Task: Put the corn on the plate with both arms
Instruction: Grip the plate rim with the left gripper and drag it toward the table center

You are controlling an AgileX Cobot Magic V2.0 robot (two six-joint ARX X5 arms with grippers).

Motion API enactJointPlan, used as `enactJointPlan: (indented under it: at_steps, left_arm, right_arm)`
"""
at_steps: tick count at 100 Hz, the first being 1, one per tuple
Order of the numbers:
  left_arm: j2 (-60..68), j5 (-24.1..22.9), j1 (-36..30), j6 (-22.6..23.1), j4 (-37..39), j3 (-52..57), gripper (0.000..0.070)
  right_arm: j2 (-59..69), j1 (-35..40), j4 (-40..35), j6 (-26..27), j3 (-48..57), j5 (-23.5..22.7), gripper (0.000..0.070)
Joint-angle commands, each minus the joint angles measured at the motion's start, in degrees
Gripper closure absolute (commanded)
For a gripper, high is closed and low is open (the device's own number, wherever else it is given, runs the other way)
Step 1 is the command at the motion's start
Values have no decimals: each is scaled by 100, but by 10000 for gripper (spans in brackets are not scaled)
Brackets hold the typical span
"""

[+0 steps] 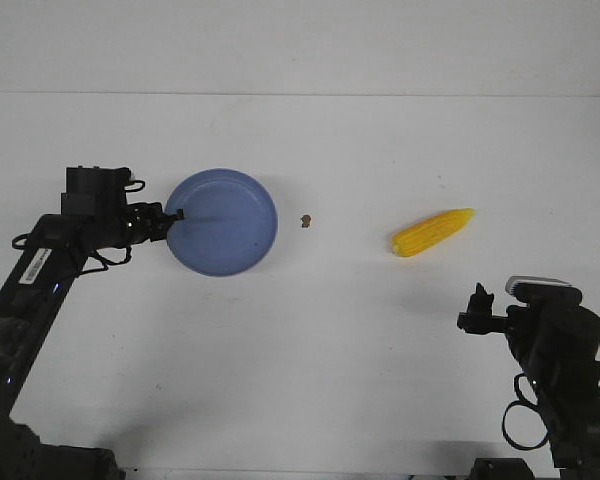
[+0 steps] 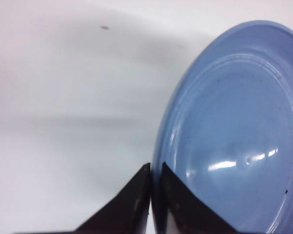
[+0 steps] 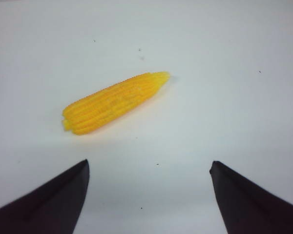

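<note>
One corn point(image 1: 432, 233) | one plate point(image 1: 223, 222) | left end effector point(image 1: 172, 217) clamps plate rim | right end effector point(image 1: 477, 305) wide

In the left wrist view the plate point(image 2: 234, 131) runs off the right and bottom edges, and the left gripper point(image 2: 151, 195) fingertips cover a short stretch of its rim. The right gripper point(image 3: 146, 195) fingers are cut off at the picture's lower edge. A small brown speck point(image 1: 306, 220) between plate and corn point(image 1: 432, 233) is too small to identify.
</note>
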Motion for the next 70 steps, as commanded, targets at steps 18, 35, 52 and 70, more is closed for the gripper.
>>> enactJointPlan:
  at_steps: [18,35,52,70]
  left_arm:
    - [-817,232,-986,-286,105,-723,696]
    - [-1143,232,-1766,-645,439,-1469,696]
    - [-1182,232,-2385,-1043,911,-2100,696]
    - [-1180,227,-2625,-1239,1368,-2588,696]
  right_arm:
    - [28,4,59,17,107,-2,175]
    - [28,4,59,17,107,-2,175]
    - [28,4,57,17,107,-4,175]
    - [28,4,57,17,107,-4,175]
